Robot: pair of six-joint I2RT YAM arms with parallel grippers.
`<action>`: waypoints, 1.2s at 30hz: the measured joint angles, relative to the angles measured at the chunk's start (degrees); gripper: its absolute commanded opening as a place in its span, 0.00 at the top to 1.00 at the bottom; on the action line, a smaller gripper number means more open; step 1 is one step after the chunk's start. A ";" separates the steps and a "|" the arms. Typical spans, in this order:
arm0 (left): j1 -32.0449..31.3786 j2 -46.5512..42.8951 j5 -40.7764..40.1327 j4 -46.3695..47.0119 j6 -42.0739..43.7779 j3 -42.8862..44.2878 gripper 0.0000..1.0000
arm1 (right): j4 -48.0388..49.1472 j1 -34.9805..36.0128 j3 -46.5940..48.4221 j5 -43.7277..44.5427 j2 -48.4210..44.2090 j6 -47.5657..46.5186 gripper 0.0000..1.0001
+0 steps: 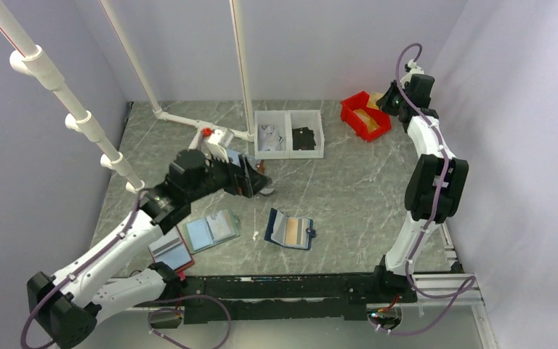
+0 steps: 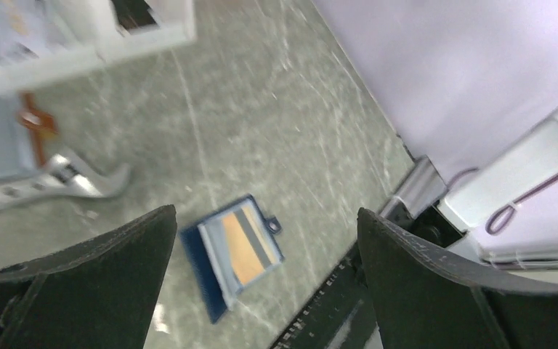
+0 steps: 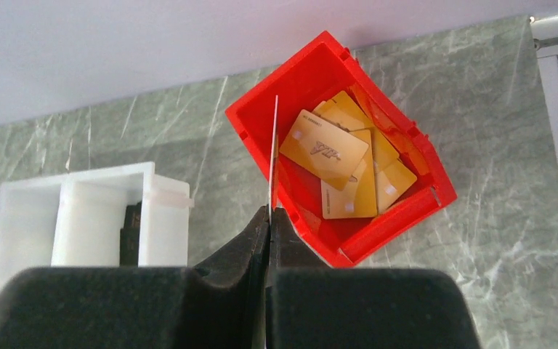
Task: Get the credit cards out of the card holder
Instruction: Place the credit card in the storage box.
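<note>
Right wrist: one card is clamped in the right gripper; left wrist: two cards are left in the holder below the gaping, empty left gripper

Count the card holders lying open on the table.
4: the navy card holder at centre, a green-edged one to its left, a red-edged one at the near left, a brown-edged one by the wrench. More may be hidden.
</note>
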 measured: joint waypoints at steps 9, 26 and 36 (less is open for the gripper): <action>12.50 4.57 2.91 -18.29 16.87 16.72 0.01 | 0.09 -0.74 4.66 -2.10 6.56 6.16 1.00; 17.49 6.80 1.77 -13.66 31.28 5.22 0.01 | 1.36 -1.64 7.41 -3.56 13.90 8.79 1.00; 17.49 5.20 -1.55 -10.91 33.44 3.72 0.01 | 1.27 -1.70 8.76 -4.04 16.17 7.43 0.98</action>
